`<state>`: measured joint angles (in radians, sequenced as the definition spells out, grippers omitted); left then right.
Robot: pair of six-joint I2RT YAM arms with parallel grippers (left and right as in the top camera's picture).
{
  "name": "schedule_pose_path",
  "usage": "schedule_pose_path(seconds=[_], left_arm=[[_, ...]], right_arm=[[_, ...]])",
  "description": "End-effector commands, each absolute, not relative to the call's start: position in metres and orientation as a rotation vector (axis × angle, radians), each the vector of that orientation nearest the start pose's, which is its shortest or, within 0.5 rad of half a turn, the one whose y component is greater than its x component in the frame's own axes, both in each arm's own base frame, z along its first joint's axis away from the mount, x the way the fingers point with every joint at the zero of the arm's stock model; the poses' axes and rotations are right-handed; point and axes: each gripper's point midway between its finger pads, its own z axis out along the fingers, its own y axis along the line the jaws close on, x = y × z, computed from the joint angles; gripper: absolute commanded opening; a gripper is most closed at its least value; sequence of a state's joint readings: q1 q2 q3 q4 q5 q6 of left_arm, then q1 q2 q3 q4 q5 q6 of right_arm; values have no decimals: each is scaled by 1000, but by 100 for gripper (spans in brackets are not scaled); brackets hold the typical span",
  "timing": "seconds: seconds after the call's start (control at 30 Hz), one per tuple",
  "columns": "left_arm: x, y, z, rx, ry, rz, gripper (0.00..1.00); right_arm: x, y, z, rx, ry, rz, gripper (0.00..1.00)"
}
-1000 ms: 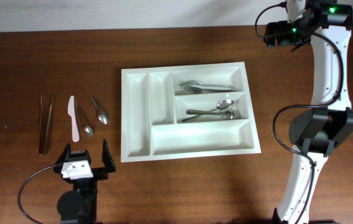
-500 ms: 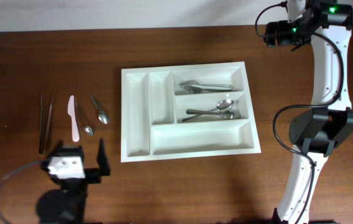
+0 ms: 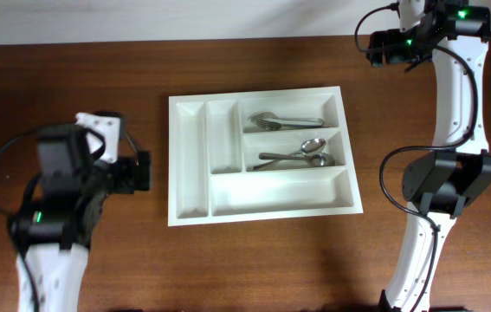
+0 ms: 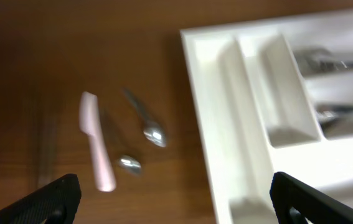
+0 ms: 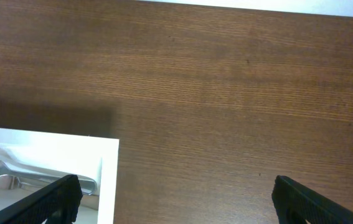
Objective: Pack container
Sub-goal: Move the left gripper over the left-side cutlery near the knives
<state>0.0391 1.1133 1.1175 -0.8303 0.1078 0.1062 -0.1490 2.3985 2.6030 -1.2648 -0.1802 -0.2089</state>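
White plastic container (image 3: 280,192), rectangular cutlery tray, lies flat and open side up near the middle of the brown wooden table (image 3: 72,78). It is turned slightly, with its right end a bit farther back than its left. It has five compartments. Two narrow upright ones are on the left, the outer one longer. Three wide ones are stacked on the right. The top wide one holds forks (image 3: 284,120) and the middle one holds spoons (image 3: 301,154). The bottom wide one and both narrow ones show bare white floor.
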Motion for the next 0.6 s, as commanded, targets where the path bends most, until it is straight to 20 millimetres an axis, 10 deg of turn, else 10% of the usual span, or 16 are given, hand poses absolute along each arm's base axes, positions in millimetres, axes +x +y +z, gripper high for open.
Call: schedule_pose_path(seconds=[0.0,0.23,0.57], left_arm=[[329,-30,212,207,2441,-251,99],[343,-32,177,193,2540,-299,99],[339,51,134,-619,2641,-38,99]], right_arm=[[559,-52,208,-134,2565,92,99],[559,-52,208,-134,2565,92,99],[559,-52,208,-134,2565,92,99]])
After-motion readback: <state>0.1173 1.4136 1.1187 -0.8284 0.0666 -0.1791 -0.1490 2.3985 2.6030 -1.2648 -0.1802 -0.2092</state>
